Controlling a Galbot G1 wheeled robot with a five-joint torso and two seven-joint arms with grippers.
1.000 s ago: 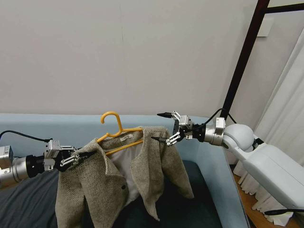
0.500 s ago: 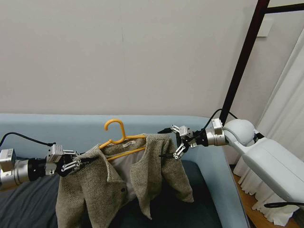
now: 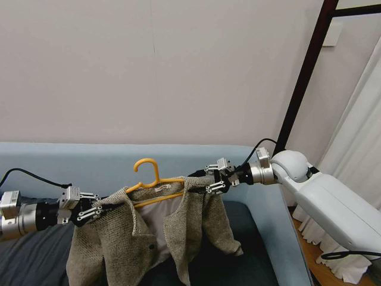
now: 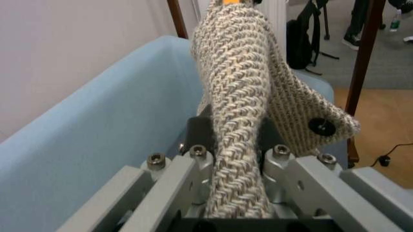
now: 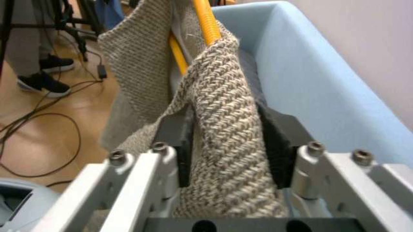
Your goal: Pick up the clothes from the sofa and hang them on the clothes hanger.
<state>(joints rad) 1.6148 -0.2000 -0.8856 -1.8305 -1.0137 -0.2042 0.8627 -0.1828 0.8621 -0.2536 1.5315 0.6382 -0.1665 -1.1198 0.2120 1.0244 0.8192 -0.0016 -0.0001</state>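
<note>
The right hand, wide in the earlier frame, is closing on the jacket (image 3: 128, 235) at its right shoulder. The left hand (image 3: 94, 210) pinches the left shoulder. The jacket hangs stretched between them on a yellow hanger (image 3: 149, 173), above the blue sofa (image 3: 77, 158).

1. A plain pale wall (image 3: 178, 65) stands behind the jaws.
2. A light-blue sofa (image 3: 77, 158) runs below them, its seat dark.
3. Right of the right-hand jaws: dark post (image 3: 305, 74), white curtain (image 3: 357, 149), wooden floor (image 3: 308, 253).
</note>
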